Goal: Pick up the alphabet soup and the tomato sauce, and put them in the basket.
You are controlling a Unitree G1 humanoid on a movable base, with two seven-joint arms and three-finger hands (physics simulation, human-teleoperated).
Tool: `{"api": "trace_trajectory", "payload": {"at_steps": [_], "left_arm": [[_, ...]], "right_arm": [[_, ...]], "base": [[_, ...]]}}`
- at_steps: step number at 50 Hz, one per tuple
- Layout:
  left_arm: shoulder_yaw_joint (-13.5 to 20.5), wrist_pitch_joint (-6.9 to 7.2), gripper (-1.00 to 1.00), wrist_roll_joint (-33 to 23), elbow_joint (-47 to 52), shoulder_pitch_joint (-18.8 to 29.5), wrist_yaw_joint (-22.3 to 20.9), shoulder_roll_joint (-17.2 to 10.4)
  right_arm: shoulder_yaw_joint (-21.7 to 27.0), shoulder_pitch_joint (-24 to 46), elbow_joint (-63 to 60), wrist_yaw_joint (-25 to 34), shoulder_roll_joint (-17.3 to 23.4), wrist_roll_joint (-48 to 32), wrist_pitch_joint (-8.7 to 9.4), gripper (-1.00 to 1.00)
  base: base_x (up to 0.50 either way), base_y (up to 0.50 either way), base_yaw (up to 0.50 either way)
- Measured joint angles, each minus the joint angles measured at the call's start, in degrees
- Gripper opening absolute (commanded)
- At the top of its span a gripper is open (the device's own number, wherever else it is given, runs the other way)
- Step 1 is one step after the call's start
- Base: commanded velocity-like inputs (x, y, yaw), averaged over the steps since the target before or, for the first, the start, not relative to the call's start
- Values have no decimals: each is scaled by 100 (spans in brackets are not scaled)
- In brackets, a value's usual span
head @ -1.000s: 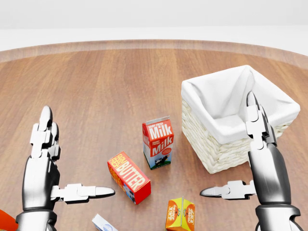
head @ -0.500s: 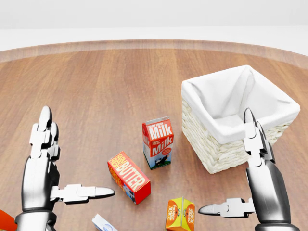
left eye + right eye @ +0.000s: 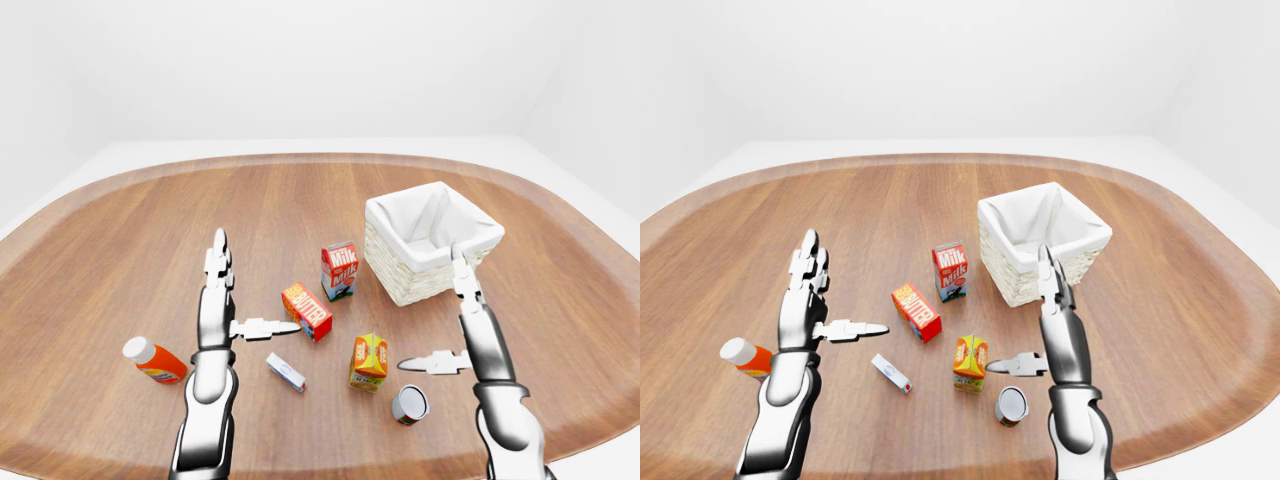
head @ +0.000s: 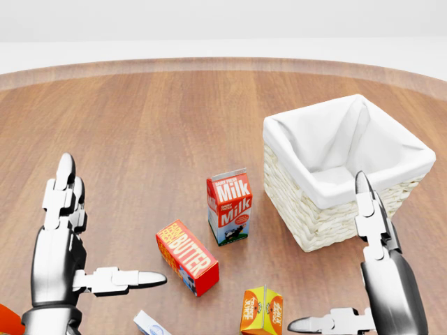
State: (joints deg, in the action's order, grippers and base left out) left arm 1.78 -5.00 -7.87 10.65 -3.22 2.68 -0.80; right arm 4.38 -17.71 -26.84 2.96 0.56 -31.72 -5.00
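Observation:
One small can (image 3: 410, 404) lies on its side near the bottom of the left-eye view, its grey end facing me; I cannot read its label. My right hand (image 3: 432, 312) hovers open just above and right of it, fingers pointing up, thumb stretched left toward the orange juice carton (image 3: 368, 361). The white-lined wicker basket (image 3: 398, 278) stands at upper right, just beyond the right hand's fingertips (image 3: 457, 262). My left hand (image 3: 258, 282) is open at left, its thumb reaching toward the butter box (image 3: 307, 311). Both hands hold nothing.
A milk carton (image 3: 339, 270) stands left of the basket. A small white and blue box (image 3: 286, 372) lies below the butter box. An orange-labelled bottle (image 3: 155, 361) lies at far left. All rest on a round wooden table (image 3: 150, 230).
My right hand has dropped toward the bottom of the head view, away from the basket's rim. The left hand and the objects have not moved.

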Motion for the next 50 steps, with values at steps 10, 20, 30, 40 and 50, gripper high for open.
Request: {"api": "trace_trajectory", "payload": {"at_steps": [10, 20, 30, 40, 50], "left_arm": [[-2, 0, 100, -3, 4, 13, 8, 2], [2, 0, 100, 1, -37, 29, 21, -1], [2, 0, 100, 0, -75, 32, 27, -2], [4, 0, 100, 2, -91, 28, 24, -4], [8, 0, 100, 2, -86, 28, 16, -6]], "right_arm": [[13, -239, -75, 90, -46, 50, 0, 100], [9, -490, 15, 90, -76, 41, 0, 100], [8, -699, 215, 31, -100, -3, 0, 100], [-1, -836, 432, -46, -109, -55, 0, 100], [-24, -925, 680, -162, -94, -132, 0, 100]], "base": [[0, 0, 0], [0, 0, 0], [0, 0, 0], [0, 0, 0], [0, 0, 0]]}}
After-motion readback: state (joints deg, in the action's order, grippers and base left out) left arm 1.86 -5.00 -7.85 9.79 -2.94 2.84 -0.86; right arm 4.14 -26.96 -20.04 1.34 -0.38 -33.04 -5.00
